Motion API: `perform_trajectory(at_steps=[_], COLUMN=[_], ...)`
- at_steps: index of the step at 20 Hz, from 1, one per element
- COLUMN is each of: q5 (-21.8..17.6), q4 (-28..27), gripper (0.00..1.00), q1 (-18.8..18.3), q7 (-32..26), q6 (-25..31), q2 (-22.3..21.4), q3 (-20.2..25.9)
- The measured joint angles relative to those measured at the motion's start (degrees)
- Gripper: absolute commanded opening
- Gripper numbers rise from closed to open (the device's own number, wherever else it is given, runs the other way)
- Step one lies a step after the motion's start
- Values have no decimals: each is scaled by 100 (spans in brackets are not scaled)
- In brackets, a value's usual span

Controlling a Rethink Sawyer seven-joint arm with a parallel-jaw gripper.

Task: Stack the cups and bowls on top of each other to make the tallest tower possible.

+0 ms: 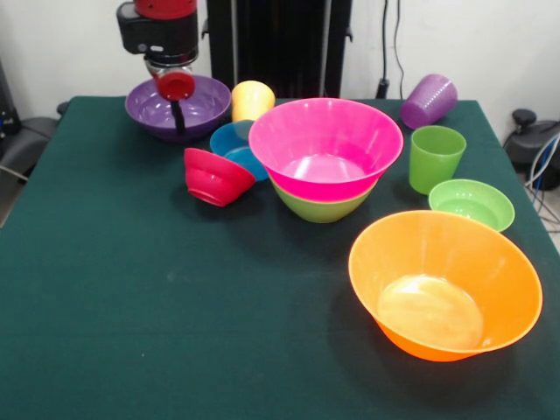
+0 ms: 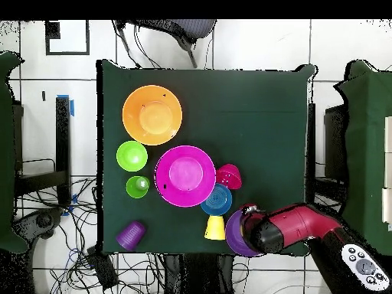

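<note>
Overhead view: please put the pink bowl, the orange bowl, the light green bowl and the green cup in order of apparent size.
1. Pink bowl and orange bowl: they look about equal, so I do not rank them.
2. Light green bowl.
3. Green cup.

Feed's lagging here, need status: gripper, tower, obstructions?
Gripper over purple bowl, jaws unreadable. Tower: pink bowl nested in green, nothing more. Yellow cup and blue bowl close by.
</note>
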Motion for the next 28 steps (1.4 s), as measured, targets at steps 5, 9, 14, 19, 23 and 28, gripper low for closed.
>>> perform_trajectory(at_steps=[5,9,14,19,23,28], q5=[0,-1,-1,0,15,24], q4=[0,-1,-1,-1,-12,-12], gripper=[100,100,100,0,0,0], q1=[21,21,23,36,46,63], q7=[0,0,0,0,0,0], q6=[0,0,0,0,1,1], q2=[96,127,127,127,122,121], q3=[1,0,0,0,7,7])
